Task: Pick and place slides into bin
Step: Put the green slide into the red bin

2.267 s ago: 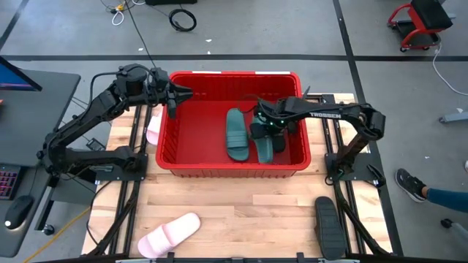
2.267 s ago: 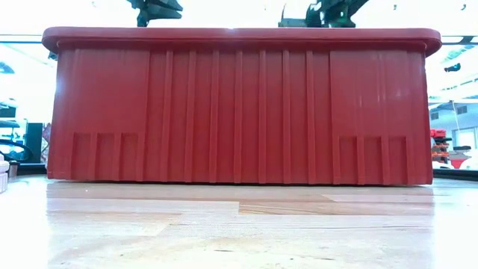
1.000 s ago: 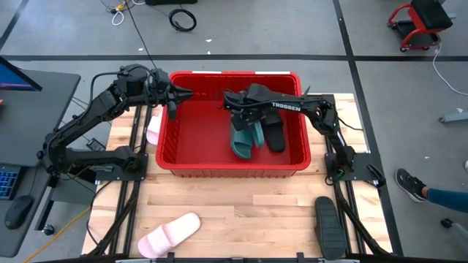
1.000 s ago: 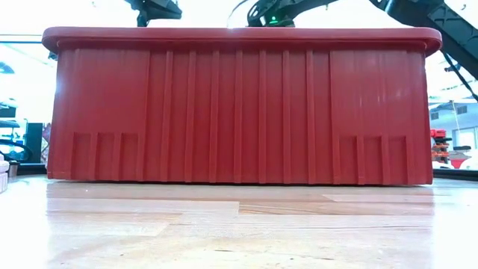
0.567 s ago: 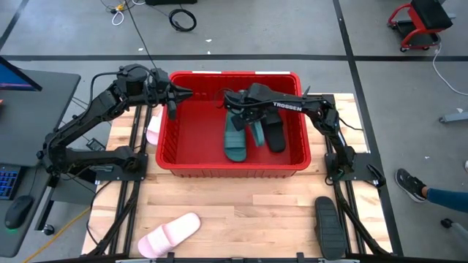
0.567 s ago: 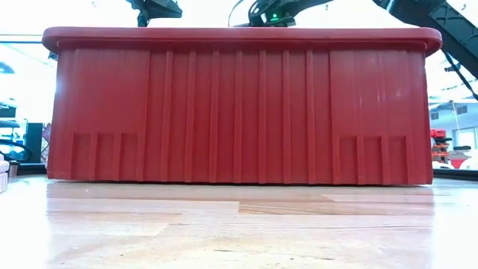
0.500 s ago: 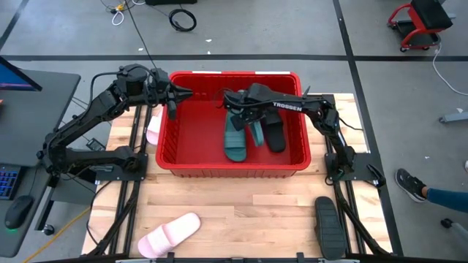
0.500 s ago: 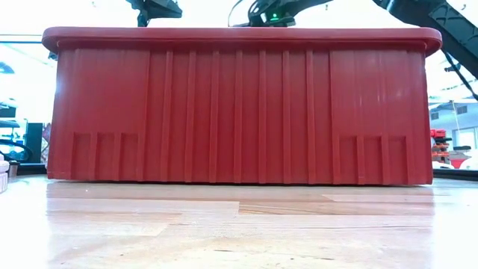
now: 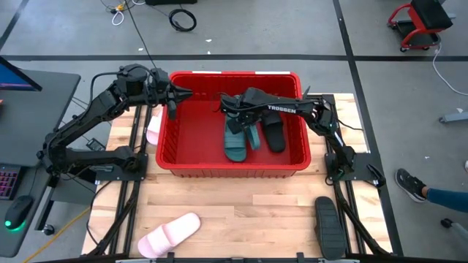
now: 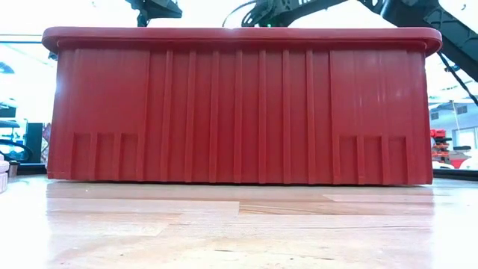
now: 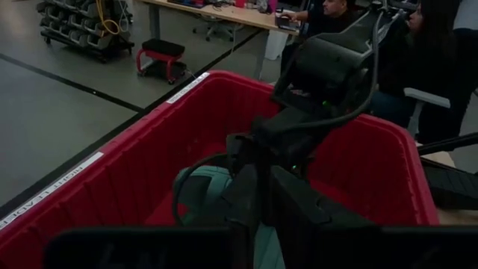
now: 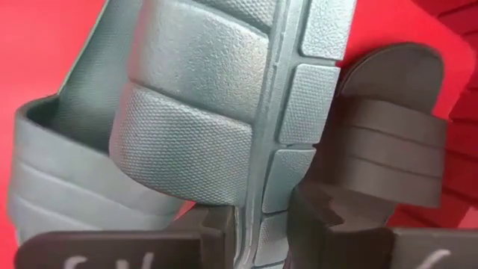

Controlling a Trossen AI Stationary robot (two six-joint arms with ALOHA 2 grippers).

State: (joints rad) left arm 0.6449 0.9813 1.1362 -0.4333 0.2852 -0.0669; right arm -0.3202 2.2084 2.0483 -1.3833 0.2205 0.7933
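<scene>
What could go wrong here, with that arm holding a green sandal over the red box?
The right gripper pinches only the edge of one teal slide, so it might slip early, though it would likely drop inside the bin, on the other teal slide and the black one. The left gripper sits at the bin's rim, where the arms might crowd each other.
</scene>
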